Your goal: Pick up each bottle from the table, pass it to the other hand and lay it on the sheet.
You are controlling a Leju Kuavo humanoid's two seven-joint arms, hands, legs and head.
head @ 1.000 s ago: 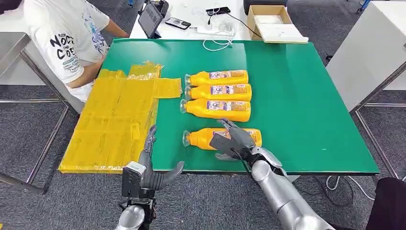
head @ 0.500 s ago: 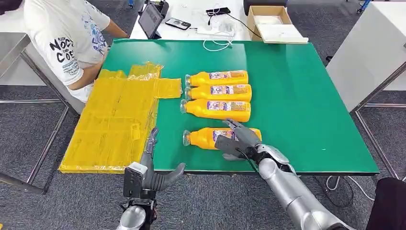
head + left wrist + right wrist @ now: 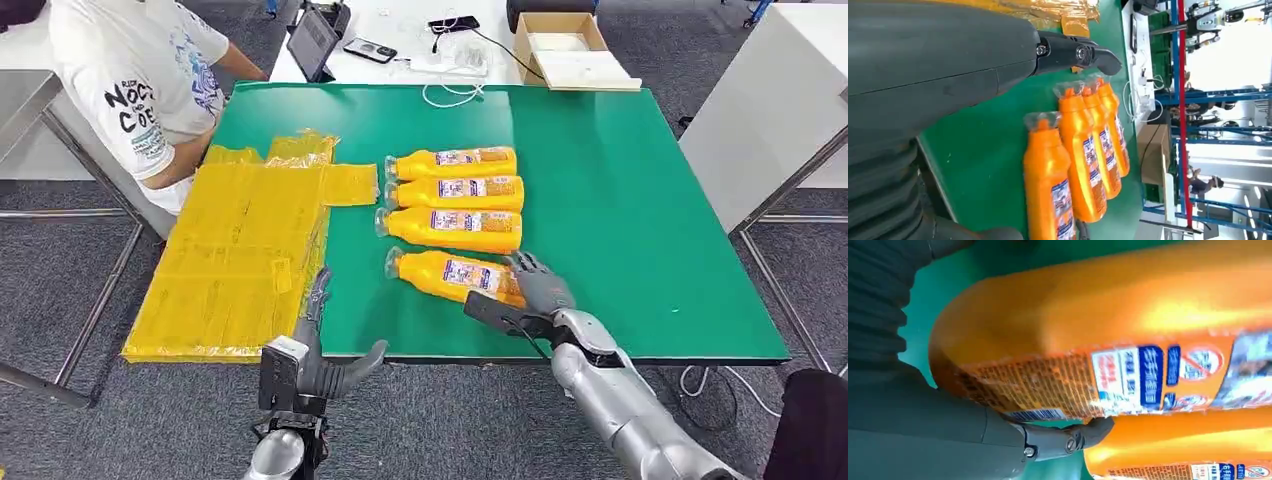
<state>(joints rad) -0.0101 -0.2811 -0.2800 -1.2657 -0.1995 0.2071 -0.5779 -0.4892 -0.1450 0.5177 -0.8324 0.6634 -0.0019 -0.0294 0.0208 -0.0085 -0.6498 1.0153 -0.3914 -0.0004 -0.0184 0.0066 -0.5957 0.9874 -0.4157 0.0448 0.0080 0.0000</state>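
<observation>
Nearest me in the head view lies an orange bottle, its cap pointing left toward the yellow sheet. My right hand rests open against its base end, fingers over the top and thumb on the near side. The right wrist view shows this bottle close up, a finger reaching past its far side. Three more orange bottles lie side by side just beyond it. My left hand hovers at the table's front edge beside the sheet, fingers spread and holding nothing. The left wrist view looks along the row of bottles.
A person in a white shirt sits at the table's far left corner, by the sheet. A tablet, cables and a cardboard box lie on the white table beyond. The green table is bare on its right half.
My right hand has pushed the nearest bottle's base and swung it: the cap end has moved away from me toward the other bottles, and the hand has shifted right. The left hand stays put.
</observation>
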